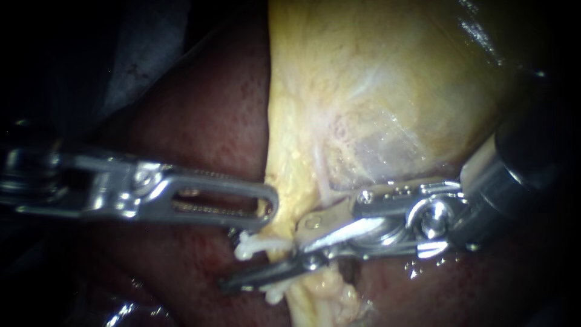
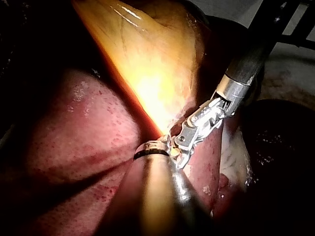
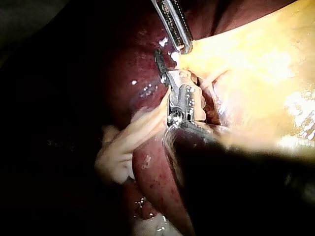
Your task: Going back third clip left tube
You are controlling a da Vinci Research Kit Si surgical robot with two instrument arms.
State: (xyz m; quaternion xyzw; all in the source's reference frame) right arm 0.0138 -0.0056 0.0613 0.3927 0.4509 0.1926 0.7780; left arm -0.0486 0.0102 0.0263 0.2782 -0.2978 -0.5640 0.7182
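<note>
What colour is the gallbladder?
The gallbladder is pale yellow; the endoscope view shows it best.

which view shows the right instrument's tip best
The endoscope view: the right instrument lies side-on, both jaws showing with a gap between. The right wrist view sees it lengthwise, foreshortened. The left wrist view shows mostly its wrist joint, tip partly hidden.

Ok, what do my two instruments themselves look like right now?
The left instrument is bright silvery steel; its end is a long slotted loop with fine teeth along the rails, and behind it sits a riveted hinge block. The right instrument has a polished steel wrist with a round pivot pin and slim tapering jaws, the lower one darker. Its dark shaft ends in a metal collar.
</note>
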